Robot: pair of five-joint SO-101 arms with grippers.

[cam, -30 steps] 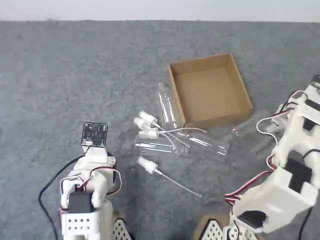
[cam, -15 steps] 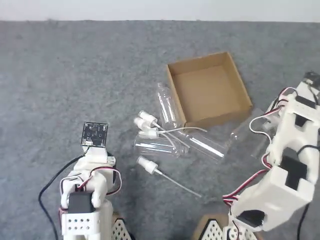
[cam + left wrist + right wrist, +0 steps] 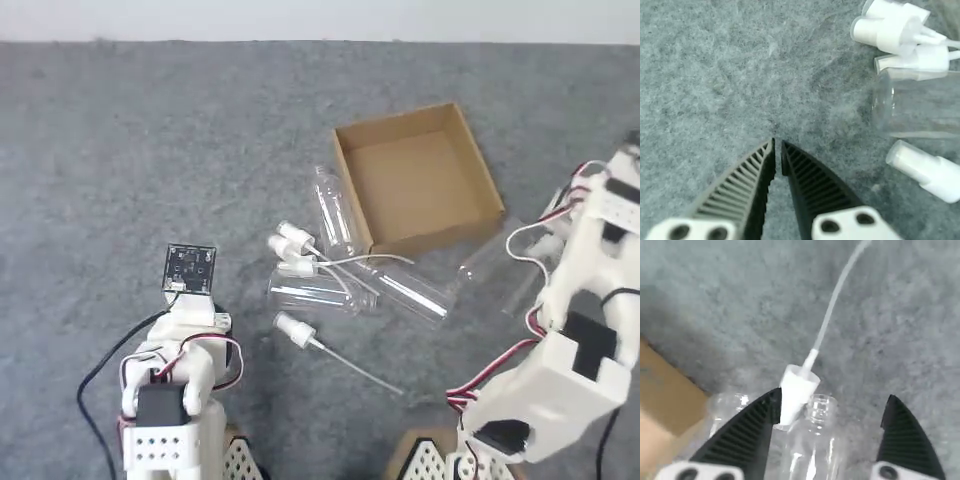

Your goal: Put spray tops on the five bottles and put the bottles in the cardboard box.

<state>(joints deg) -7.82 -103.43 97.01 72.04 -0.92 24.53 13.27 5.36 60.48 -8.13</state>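
Left gripper [image 3: 777,145] closed above grey mat [image 3: 715,75], right gripper [image 3: 834,399] spread wide over spray top [image 3: 797,387] and clear bottle [image 3: 815,445]

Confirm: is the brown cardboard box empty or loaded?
Empty. The brown cardboard box shows a bare bottom; clear plastic bottles lie outside it.

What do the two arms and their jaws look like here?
Both the left arm and right arm are white blocky shells with black motor blocks and looping red, white and black cables. The left carries a small black square board at its wrist. The jaws are dark, tapered, ribbed, on white mounts.
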